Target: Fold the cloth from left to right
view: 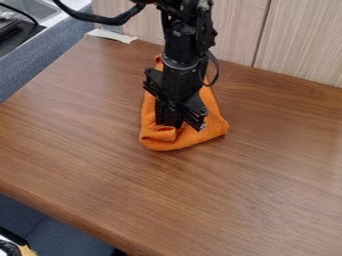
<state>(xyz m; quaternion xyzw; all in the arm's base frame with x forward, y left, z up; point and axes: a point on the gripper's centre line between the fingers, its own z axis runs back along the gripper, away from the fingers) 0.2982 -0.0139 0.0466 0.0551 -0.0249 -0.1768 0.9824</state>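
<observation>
The black gripper (175, 122) hangs down over the orange cloth (208, 127), its tip at the cloth's nearer half, left of the middle. The cloth lies on the wooden table as a narrow, uneven shape, wider at the near end and tapering toward the back. A small raised fold stands by the gripper's tip, and layers overlap at the near left corner. The gripper and arm hide much of the cloth's middle and back, and whether cloth is held cannot be made out.
Around the cloth spreads the brown wooden table (267, 185). A pale wood panel (294, 40) rises along its back edge. A whitish strip (111, 35) lies at the back left corner, with a grey fabric surface (47, 52) beyond the left edge.
</observation>
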